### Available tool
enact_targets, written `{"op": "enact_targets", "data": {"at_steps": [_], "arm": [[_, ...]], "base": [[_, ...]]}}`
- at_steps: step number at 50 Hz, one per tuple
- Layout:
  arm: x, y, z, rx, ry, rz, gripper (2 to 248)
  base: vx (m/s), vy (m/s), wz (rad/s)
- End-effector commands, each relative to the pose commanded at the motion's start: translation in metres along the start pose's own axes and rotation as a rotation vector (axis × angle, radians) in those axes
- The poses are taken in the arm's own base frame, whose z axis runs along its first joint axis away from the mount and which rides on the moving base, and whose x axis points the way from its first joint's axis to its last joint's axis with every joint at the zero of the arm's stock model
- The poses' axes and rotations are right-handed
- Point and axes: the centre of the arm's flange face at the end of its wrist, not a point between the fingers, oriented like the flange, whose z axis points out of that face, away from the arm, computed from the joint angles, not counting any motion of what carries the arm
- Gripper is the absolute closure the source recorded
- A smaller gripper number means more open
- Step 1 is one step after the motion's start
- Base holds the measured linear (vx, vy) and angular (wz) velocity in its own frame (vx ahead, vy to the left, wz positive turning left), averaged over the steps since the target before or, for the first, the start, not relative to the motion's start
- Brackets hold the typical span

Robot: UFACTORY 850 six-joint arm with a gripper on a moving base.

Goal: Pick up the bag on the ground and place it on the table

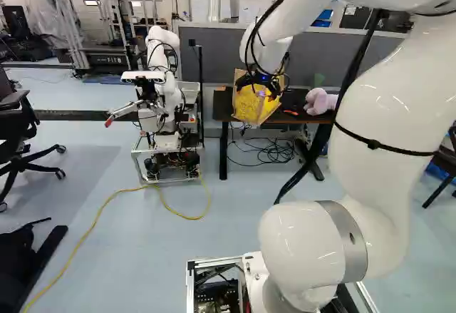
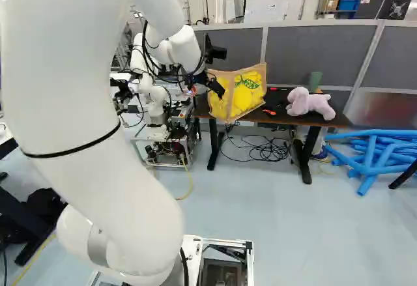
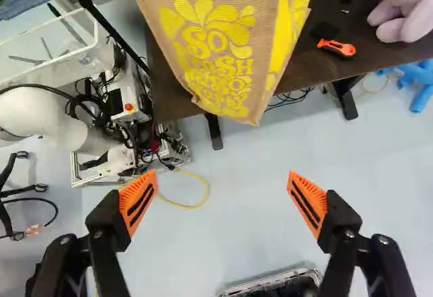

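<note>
L base: bag (image 1: 251, 106) by the table's (image 1: 310, 119) near edge; R base: gripper (image 2: 216, 88) right by the bag, plush (image 2: 307, 102) on tabletop; wrist cam: fingers (image 3: 137, 204) wide apart, bag ahead of 'em, overlapping table edge, can't tell if resting.

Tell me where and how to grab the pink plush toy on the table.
Grip the plush toy around its body, behind the head, probably best from above. It lies lengthwise along the table, so one finger should go on its front side and one behind, squeezing its narrower width. The green object rises behind it, so keep the rear finger clear.
</note>
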Motion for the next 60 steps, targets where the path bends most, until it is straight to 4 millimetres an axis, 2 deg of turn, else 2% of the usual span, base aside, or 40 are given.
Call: {"op": "enact_targets", "data": {"at_steps": [32,60], "arm": [[-0.107,0.013,-0.002,0.099,0.215,-0.122,3],[-0.183,0.029,-0.012,0.135,0.369,-0.198,3]], "base": [[0.000,0.000,0.000],[0.000,0.000,0.000]]}}
